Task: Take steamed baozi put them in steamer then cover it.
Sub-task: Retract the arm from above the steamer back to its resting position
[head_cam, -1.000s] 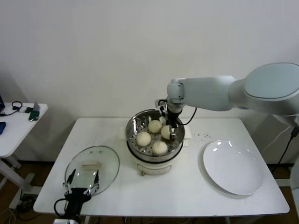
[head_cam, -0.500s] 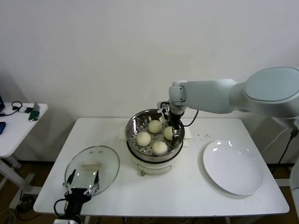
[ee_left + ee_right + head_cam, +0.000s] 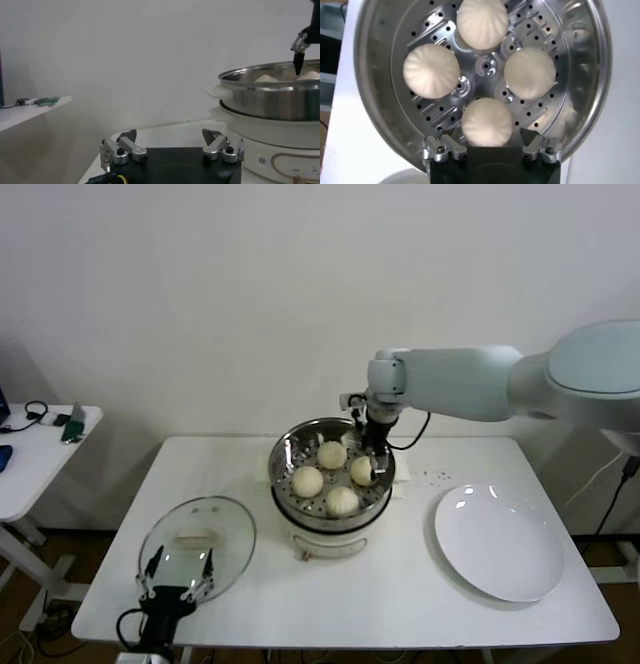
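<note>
Item: steamer (image 3: 285, 456), stainless, perforated floor, sitting on its white electric pot base (image 3: 330, 540) at the middle of the white table (image 3: 400, 594).

Contents: four steamed baozi (image 3: 487, 121), all lying inside the basket, set in a ring around the centre and apart from one another.

Right gripper (image 3: 374, 466): hanging over the steamer's far-right side, just above the nearest bun. In the right wrist view its fingers are standing spread, either side of that bun and pinching nothing.

Left gripper (image 3: 178, 584): waiting at the table's near-left edge, just beside the cover, fingers spread wide and holding nothing.

Cover (image 3: 198, 546): clear glass lid with cream bar handle, lying flat on the table left of the steamer, well apart from it.

White plate (image 3: 500, 541): lying to the right of the steamer, bearing no buns.

Step in hand, as judged: loading appears finished, with the last bun released. Covering is not yet done.

Next move, as judged: the right arm needs to clear the basket; then the lid's handle must be gripped, and the lid carried level and seated squarely on the steamer's rim.
</note>
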`<state>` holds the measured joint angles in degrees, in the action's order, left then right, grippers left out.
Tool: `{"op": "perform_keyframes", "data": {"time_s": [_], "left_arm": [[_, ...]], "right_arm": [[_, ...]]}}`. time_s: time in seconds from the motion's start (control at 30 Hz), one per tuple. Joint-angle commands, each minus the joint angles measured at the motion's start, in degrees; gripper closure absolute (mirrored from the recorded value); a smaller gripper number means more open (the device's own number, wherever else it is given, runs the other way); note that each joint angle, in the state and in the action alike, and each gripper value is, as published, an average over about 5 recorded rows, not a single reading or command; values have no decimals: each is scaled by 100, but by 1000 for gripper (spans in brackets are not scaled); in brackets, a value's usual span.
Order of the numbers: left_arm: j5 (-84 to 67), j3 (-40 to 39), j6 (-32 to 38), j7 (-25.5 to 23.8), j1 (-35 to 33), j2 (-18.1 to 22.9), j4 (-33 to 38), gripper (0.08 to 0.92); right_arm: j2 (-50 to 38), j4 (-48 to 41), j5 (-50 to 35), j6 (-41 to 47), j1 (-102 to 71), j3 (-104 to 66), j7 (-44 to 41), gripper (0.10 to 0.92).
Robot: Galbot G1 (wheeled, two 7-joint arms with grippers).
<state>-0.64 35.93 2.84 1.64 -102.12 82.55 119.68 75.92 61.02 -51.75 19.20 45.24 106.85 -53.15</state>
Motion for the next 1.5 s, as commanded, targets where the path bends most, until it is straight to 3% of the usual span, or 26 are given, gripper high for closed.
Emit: {"op": "perform_keyframes", "data": {"time_s": [0.03, 0.57, 0.77, 0.97, 1.2, 1.5], "left_arm": [[52, -14, 4, 1, -15, -13, 12, 177], [225, 103, -34, 123, 111, -44, 38, 177], [231, 96, 32, 127, 147, -13, 78, 177], [589, 116, -132, 238, 269, 41, 130, 177], [983, 137, -136, 229, 310, 76, 154, 177], [1381, 158, -176, 331, 250, 66, 301, 177]], "right_arm": [[-657, 449, -63, -145, 286, -347, -3, 203], [-3532, 2150, 328, -1194, -265, -2216, 1970, 203], [-4459, 2729, 502, -1593, -2015, -4041, 3114, 203], [-5106, 3123, 989, -1913, -4442, -6567, 3706, 203], [-5183, 3449, 1312, -2223, -6983, -9119, 4154, 203], [-3902, 3990, 1884, -2159, -10276, -12646, 4277, 203]]}}
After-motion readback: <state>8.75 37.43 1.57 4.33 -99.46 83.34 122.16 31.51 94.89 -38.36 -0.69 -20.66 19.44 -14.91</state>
